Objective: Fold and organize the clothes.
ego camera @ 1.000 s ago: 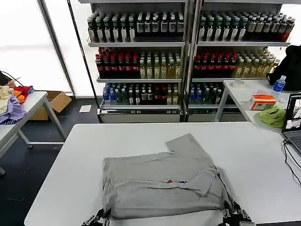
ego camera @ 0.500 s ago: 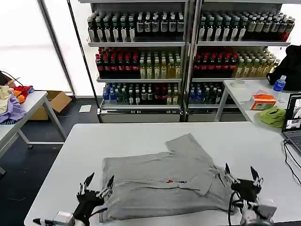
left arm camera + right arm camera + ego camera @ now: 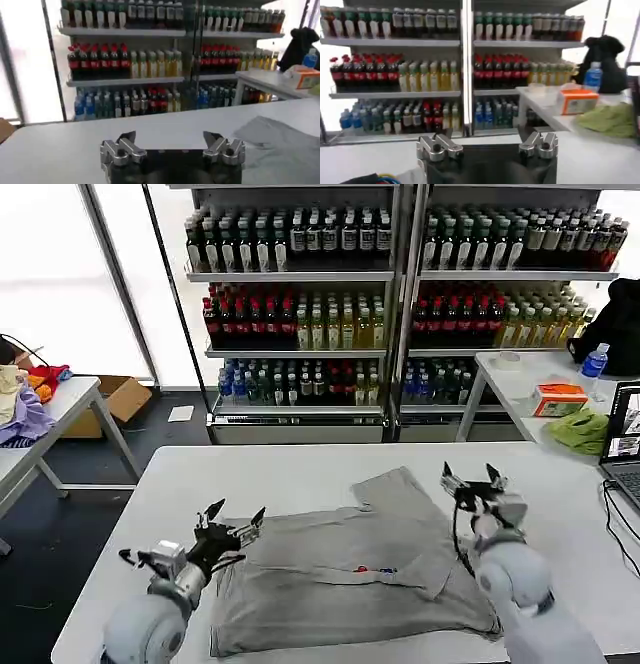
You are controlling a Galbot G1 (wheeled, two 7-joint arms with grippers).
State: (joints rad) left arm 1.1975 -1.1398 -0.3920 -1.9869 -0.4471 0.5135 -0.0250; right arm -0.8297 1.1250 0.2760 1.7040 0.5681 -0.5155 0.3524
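Note:
A light grey short-sleeved shirt [image 3: 340,574] lies partly folded on the white table [image 3: 250,469]. One sleeve points toward the far side, and a small coloured print [image 3: 372,569] shows near the middle. My left gripper [image 3: 235,516] hovers open over the shirt's left edge with nothing between its fingers. My right gripper [image 3: 470,476] is raised open above the table just right of the sleeve, also holding nothing. In the left wrist view the open left gripper [image 3: 169,138] faces the shelves, with the grey shirt [image 3: 280,147] off to one side. The right gripper [image 3: 487,139] stands open in its wrist view.
Drink shelves [image 3: 400,314] fill the back. A side table [image 3: 520,384] on the right holds a lime-green cloth [image 3: 580,431], an orange box [image 3: 558,399], a water bottle [image 3: 593,364] and a laptop [image 3: 625,449]. At the left stands a table with coloured fabrics [image 3: 25,409], beside a cardboard box [image 3: 115,402].
Both grippers have lifted from the shirt's near edge and moved up and away from me, open. The shirt stays flat on the table.

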